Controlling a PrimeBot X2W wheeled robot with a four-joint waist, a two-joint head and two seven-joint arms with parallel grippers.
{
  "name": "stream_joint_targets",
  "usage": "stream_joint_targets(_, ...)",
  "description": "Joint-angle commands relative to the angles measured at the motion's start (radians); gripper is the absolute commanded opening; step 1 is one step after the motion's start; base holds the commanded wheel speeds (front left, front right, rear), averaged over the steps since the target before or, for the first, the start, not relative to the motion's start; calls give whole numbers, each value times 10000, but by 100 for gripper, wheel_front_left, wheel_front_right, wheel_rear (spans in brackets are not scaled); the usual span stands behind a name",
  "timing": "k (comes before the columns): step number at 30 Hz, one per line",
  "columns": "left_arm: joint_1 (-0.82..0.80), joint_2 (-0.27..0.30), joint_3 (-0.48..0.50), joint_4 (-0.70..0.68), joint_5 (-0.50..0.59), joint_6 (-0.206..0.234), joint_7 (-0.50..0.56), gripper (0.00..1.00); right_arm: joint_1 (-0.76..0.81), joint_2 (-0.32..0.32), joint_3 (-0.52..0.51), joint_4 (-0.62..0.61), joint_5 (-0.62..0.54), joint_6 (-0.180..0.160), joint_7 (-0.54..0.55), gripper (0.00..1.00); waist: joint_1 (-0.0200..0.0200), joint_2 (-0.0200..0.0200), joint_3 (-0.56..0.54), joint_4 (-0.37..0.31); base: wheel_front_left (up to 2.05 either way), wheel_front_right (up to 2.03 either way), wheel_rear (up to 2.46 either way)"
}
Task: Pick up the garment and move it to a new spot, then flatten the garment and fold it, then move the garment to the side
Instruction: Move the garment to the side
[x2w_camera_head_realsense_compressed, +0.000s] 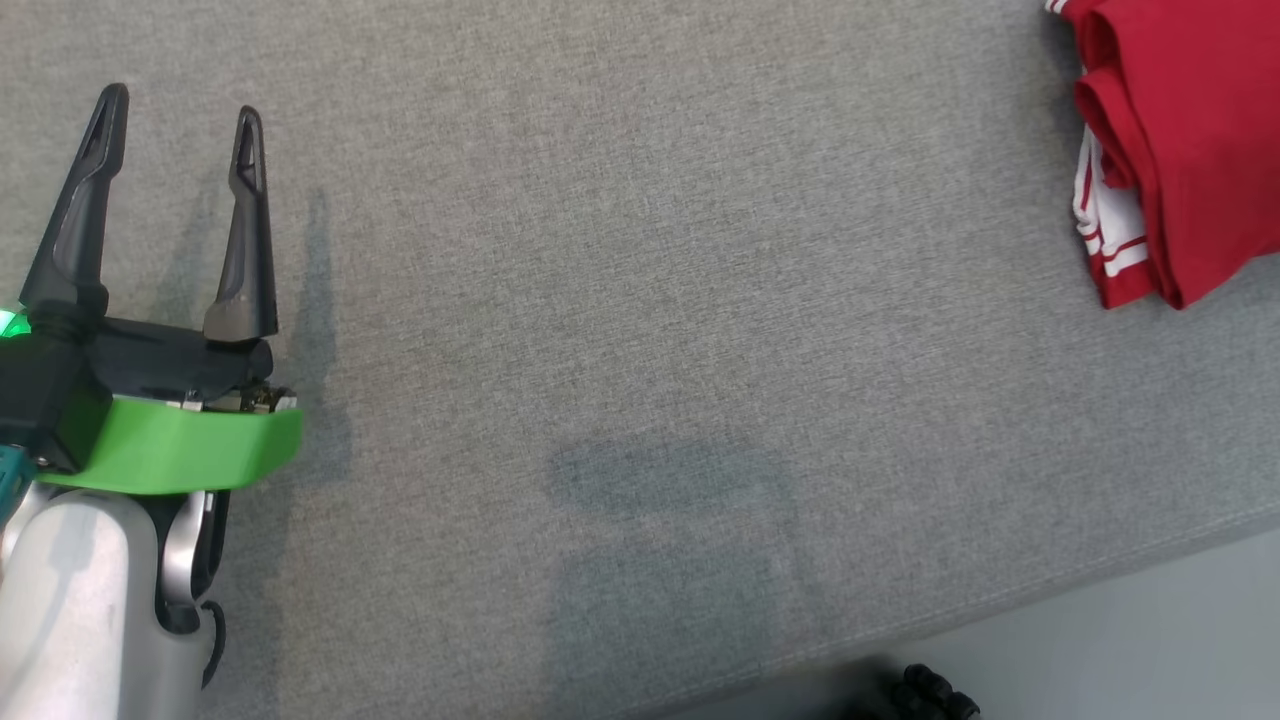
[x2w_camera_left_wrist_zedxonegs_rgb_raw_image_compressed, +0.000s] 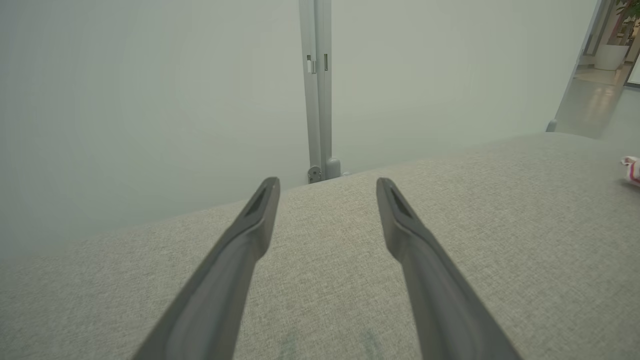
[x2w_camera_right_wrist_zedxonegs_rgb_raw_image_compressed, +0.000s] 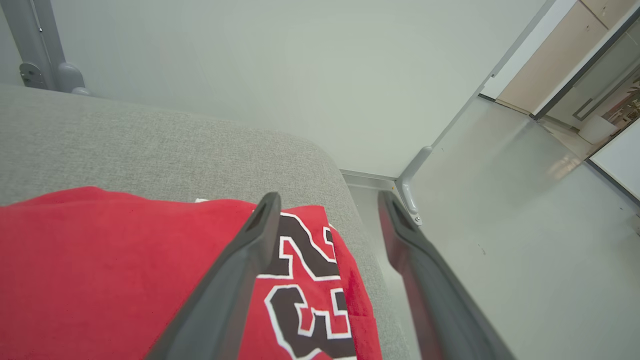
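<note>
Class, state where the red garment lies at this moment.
The folded red garment lies at the head view's upper right, near the right end of the grey cushion, close beneath the open right gripper.

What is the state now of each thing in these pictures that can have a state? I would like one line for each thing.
garment: folded, lying near the right end of the grey cushion, not held.
left hand: open, empty, above bare cushion.
right hand: open, gripping nothing, over the garment's end by the cushion's edge.
</note>
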Motion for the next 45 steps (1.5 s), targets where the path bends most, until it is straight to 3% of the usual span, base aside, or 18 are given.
stream_joint_targets(1,196,-19,55,104,-108,91,-116,100,366,394,-446,-462,-215,-14,-62,100,-1,0,-466,-149,0,0,0)
stream_joint_targets(12,1113,-264,289,541,-452,461,-415,100,2712,2707,-2128,-3089,-1099,-13,-63,100,-1,0,-1815,-55,0,0,0)
stream_joint_targets(22,2182,-504,452,857,-780,738,-627,100,4340,4455,-1871,-4314,-1570,-13,-48,100,-1,0,-2961,610,0,0,0)
stream_joint_targets(35,3132,-671,317,1122,-1062,823,-688,100,4870,4932,-916,-4172,-1737,-13,109,100,-1,0,-4063,1517,0,0,0)
stream_joint_targets(45,3782,-567,157,1477,-1255,765,-417,100,5703,4963,-838,-4155,-1807,-13,233,100,-1,0,-4923,1592,0,0,0)
